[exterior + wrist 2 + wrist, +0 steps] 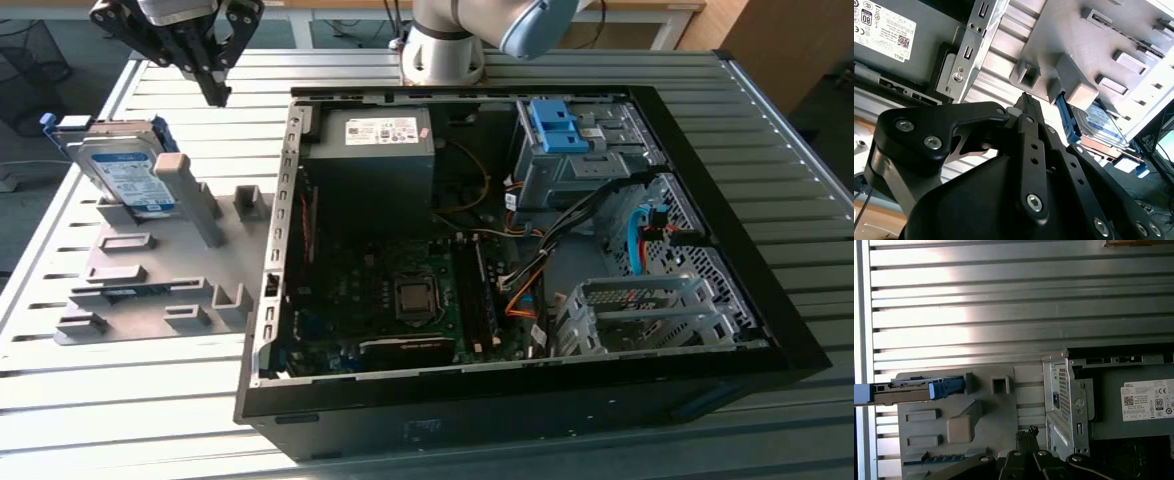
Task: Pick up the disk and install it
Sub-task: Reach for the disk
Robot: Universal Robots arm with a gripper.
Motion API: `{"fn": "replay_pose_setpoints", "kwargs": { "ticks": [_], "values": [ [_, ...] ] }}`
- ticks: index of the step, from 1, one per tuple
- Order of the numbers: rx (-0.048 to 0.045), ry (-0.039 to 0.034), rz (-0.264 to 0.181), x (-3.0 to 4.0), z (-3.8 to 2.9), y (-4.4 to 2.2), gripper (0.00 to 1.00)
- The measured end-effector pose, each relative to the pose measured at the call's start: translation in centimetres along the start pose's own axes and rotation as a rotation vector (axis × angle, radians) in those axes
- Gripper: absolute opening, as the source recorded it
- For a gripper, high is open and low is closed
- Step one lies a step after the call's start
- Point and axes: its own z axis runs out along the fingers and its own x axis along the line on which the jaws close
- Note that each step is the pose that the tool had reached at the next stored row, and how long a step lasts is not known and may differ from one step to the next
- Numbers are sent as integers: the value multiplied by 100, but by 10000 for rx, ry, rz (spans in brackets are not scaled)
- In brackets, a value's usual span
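Silver metal disk (127,176) in blue plastic frame; matt grey plastic holder (147,272); ribbed, shiny metal table (134,420).

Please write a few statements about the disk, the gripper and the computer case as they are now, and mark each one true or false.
1. The gripper holds the disk. False: it is shut on nothing.
2. The disk stands on the grey fixture, outside the computer case. True.
3. The computer case lies open. True.
4. The grey box with a white sticker sits on the fixture. False: it is inside the case.
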Motion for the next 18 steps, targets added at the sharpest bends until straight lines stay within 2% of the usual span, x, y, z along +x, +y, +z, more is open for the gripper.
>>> {"fn": "replay_pose_setpoints", "kwargs": {
  "ticks": [12, 15, 18],
  "values": [
    [-1, 1, 0, 19, 0, 7, 11],
    [-1, 0, -1, 51, 0, 24, 11],
    [0, 1, 1, 143, 0, 29, 11]
  ]
}}
